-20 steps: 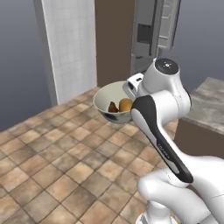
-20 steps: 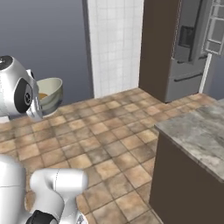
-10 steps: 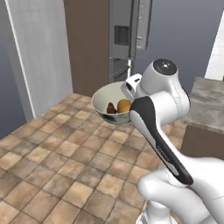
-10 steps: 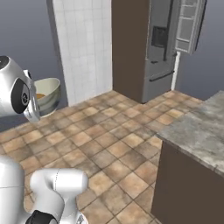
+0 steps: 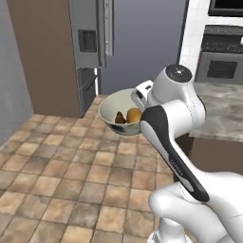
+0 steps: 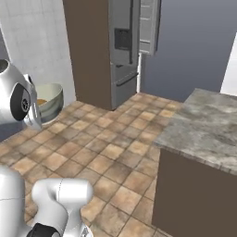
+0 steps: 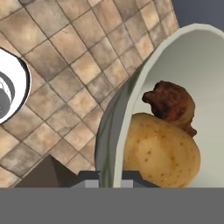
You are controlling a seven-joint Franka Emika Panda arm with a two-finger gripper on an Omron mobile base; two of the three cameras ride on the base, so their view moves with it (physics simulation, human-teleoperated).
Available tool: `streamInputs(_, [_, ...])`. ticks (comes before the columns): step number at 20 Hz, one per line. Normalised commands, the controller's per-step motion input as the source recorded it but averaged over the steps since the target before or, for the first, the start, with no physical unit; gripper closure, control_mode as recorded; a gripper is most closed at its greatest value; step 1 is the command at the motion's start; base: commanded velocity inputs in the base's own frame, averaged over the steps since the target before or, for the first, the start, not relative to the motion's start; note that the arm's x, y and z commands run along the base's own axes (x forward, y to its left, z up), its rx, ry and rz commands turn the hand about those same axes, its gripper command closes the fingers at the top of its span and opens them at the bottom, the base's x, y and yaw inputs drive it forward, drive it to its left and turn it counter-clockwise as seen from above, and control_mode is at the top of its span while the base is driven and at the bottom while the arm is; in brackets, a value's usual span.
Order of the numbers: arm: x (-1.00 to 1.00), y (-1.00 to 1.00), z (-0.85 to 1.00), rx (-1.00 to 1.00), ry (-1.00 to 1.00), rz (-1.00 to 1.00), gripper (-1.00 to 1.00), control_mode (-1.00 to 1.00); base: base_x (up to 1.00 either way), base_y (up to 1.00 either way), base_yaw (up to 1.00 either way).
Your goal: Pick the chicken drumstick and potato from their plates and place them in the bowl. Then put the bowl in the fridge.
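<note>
Hand view puts you right at the bowl (image 7: 192, 65): the tool (image 7: 111, 177) is clenched on its thin rim, one tip inside and one outside the wall, and the potato (image 7: 159, 151) lies against the inner wall with the chicken drumstick (image 7: 173, 103) touching it on the far side. Left base view shows you the bowl carried above the tiled floor (image 5: 61, 175), beside the arm's wrist. To your right a stone worktop (image 6: 203, 125) juts out with a sharp corner; open floor runs between it and the fridge (image 6: 122, 51). Right base view shows the fridge's upper door (image 6: 149, 25) swung open, with a brown panel (image 6: 85, 46) beside it.
</note>
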Motion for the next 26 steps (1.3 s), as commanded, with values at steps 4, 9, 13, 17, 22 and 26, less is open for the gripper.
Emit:
streamInputs(4, [0.0,0.0,0.0,0.0,0.0,0.0,1.0,1.0,0.6,0.36,-0.52])
streamInputs(9, [0.0,0.0,0.0,0.0,0.0,0.0,1.0,1.0,0.61,0.37,-0.51])
streamInputs(13, [0.0,0.0,0.0,0.0,0.0,0.0,1.0,1.0,0.58,0.46,-0.42])
streamInputs(17, [0.0,0.0,0.0,0.0,0.0,0.0,1.0,1.0,0.57,0.57,-0.29])
streamInputs(22, [0.0,0.0,0.0,0.0,0.0,0.0,1.0,1.0,0.69,0.6,-0.13])
streamInputs(26, [0.0,0.0,0.0,0.0,0.0,0.0,1.0,1.0,0.77,0.6,-0.04])
